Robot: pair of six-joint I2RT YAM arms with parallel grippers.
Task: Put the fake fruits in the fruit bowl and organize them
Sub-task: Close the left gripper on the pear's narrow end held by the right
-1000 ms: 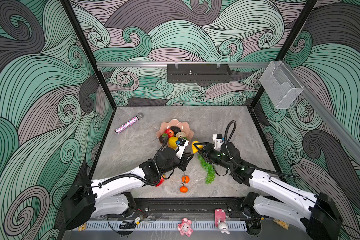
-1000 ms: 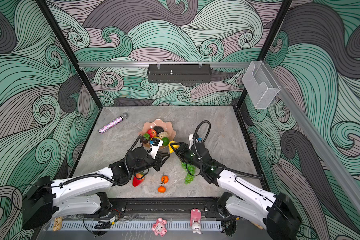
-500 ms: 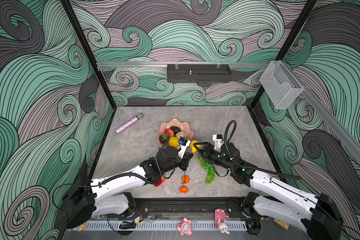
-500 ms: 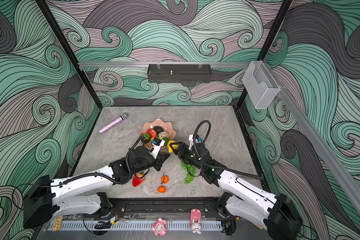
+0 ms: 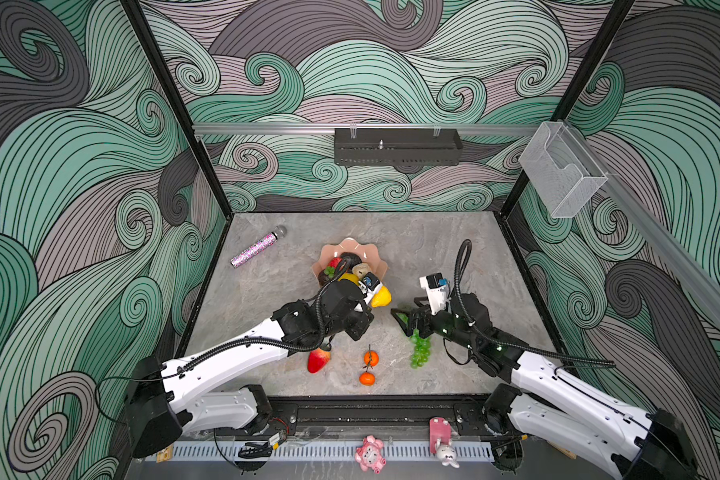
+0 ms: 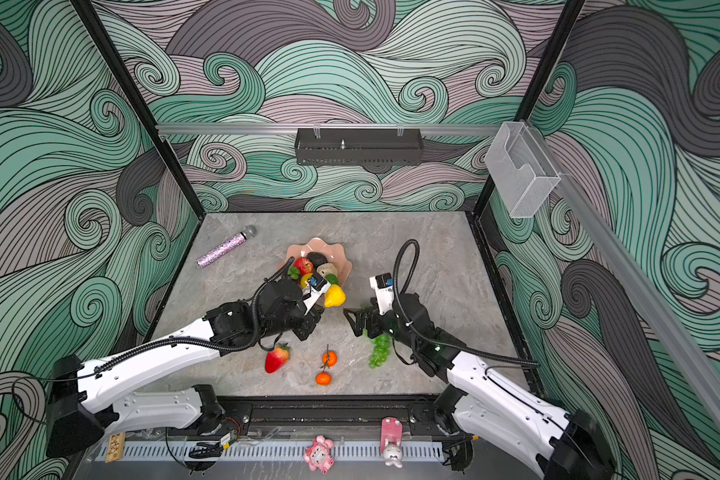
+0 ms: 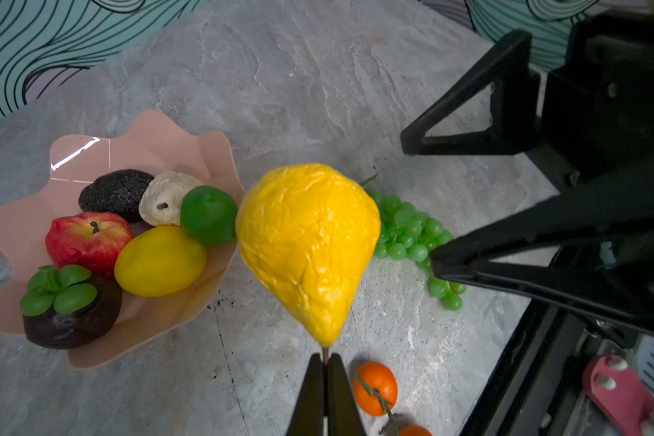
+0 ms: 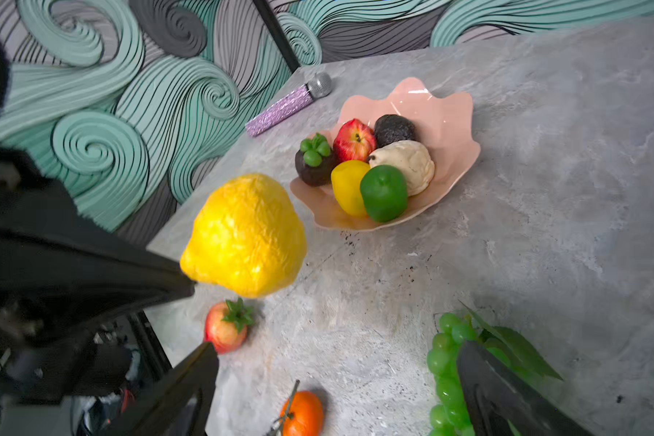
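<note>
Left end effector point(image 7: 324, 372) pinched shut on pear point(image 7: 308, 241) stem only: looks light, rigid plastic, likely to swing; right end effector point(image 7: 420, 200) wide, empty.

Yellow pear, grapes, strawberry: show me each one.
Yellow pear point(image 7: 306, 241), left wrist view, its wide body.
Grapes point(image 5: 420, 352), in a top view, mid bunch.
Strawberry point(image 6: 277, 358), in a top view, red body.
</note>
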